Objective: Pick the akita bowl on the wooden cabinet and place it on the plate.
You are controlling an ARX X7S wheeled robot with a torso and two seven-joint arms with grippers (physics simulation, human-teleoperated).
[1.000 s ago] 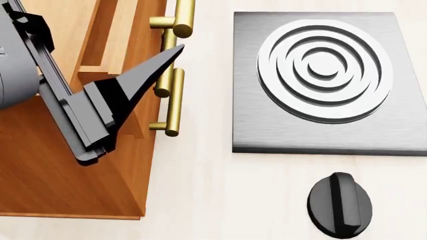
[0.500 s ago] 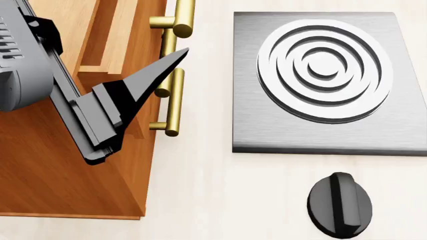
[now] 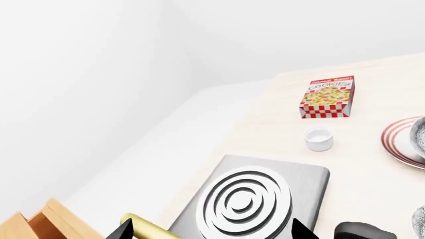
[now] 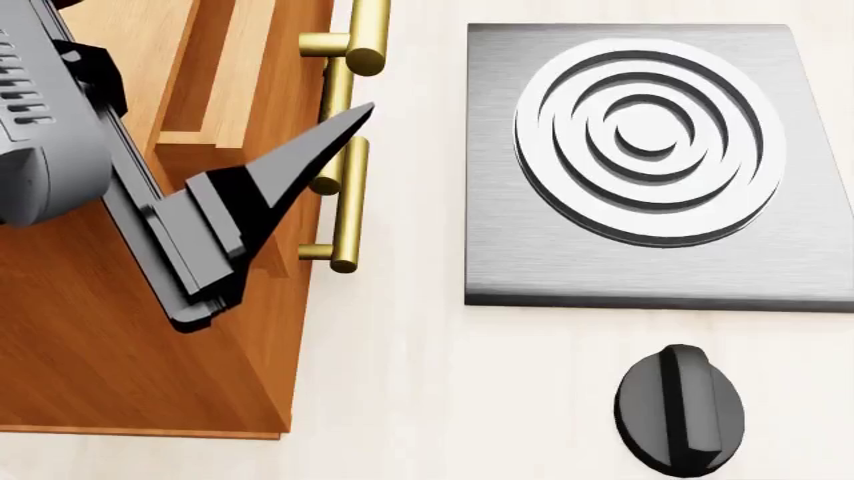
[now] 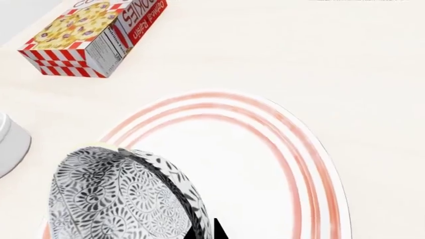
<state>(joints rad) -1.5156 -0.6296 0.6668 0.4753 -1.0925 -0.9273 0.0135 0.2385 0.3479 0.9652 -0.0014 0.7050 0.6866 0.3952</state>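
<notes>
The akita bowl (image 5: 113,199), black-and-white patterned, hangs tilted over the plate (image 5: 265,164), a white one with red rings. My right gripper (image 5: 207,233) is shut on the bowl's rim, one tip on each side. Whether the bowl touches the plate I cannot tell. In the left wrist view the plate (image 3: 398,142) shows far off at the edge, with a sliver of the bowl (image 3: 419,133). My left gripper (image 3: 212,233) is open and holds nothing. Its black finger (image 4: 300,160) reaches over the wooden cabinet (image 4: 120,340) by the brass handles (image 4: 350,205).
A steel stove plate with a ringed burner (image 4: 650,140) lies right of the cabinet, with a black knob (image 4: 679,405) in front of it. Beyond it stand a small white cup (image 3: 319,139) and a red-checked cookie box (image 3: 327,96), also near the plate (image 5: 89,37).
In the head view my left arm has shifted slightly over the cabinet top, its fingertip dipping a little. The stove, knob and cabinet have not moved.
</notes>
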